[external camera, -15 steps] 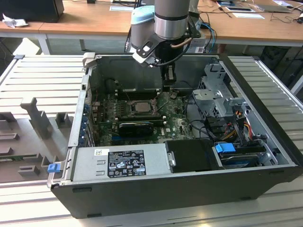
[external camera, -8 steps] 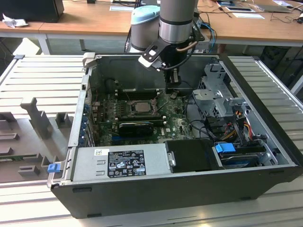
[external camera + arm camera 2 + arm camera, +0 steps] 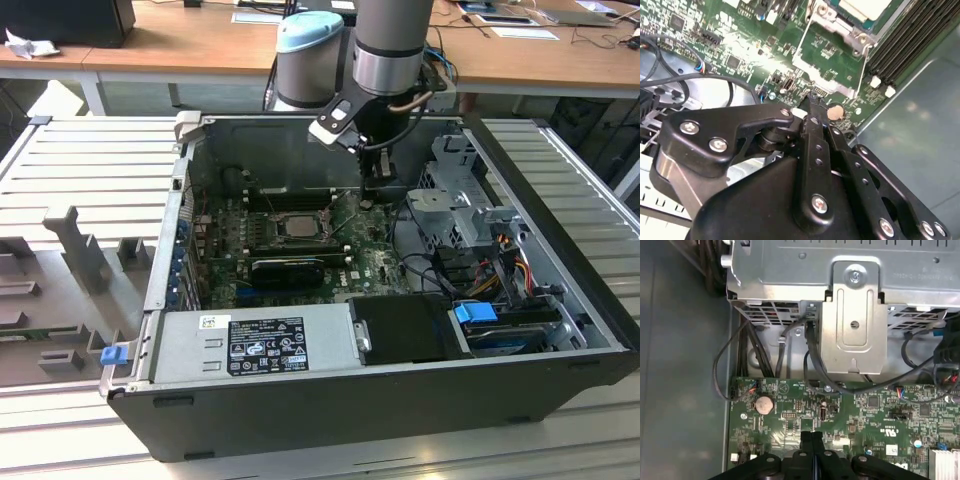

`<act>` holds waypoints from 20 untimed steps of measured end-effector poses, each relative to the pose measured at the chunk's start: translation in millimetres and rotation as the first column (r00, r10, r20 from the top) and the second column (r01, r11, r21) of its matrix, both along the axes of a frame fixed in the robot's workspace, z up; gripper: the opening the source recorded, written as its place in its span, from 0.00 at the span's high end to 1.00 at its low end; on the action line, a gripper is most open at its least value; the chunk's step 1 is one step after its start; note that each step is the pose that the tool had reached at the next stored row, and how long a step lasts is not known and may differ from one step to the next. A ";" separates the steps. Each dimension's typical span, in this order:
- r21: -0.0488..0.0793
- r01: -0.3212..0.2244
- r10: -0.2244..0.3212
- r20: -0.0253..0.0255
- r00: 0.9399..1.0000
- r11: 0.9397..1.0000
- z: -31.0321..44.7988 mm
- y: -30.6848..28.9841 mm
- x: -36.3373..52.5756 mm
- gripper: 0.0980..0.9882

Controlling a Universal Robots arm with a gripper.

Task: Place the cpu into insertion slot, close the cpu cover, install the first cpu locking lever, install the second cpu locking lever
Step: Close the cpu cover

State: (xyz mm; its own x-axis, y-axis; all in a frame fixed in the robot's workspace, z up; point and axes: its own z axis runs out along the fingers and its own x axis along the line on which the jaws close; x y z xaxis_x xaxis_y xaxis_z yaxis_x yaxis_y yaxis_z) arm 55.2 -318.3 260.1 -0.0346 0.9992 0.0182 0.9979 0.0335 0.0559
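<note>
Claw [image 3: 812, 436] is shut, fingers pressed tog. w/ nothing betw. them. It hangs low over the green motherboard [image 3: 375, 262], apart from the insertion slot [image 3: 296, 226] and not touching it. In the exterior view it's off the slot's corner, twd the exterior view's right. A coin battery [image 3: 835, 111] sits just beside the claw tip, also clear of the slot.

The cpu [image 3: 863, 6] lies in the slot, pale top up, w/ the cpu cover [image 3: 826, 15] framing it. Can't tell if the cover is fully down. A thin wire lever [image 3: 801, 40] runs out from one side of the slot and a second wire lever [image 3: 863, 65] from the same side; can't tell if either is latched.

Black memory slots [image 3: 910, 35] run alongside the slot, on the side away from the first lever. The metal drive cage [image 3: 855, 325] stands past the board edge, well away from the slot, cables looping betw. them. The PC case [image 3: 330, 410] lies open on the slatted counter [image 3: 100, 150].
</note>
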 end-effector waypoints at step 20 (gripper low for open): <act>0.000 0.001 -0.001 -0.019 1.000 1.000 -8.9 0.0 -18.6 0.99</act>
State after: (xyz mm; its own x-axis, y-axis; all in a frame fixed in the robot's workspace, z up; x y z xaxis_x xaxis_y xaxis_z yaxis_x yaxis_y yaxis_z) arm 36.6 -318.4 251.2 -0.0330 0.9993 0.0190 0.9988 0.0323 0.0370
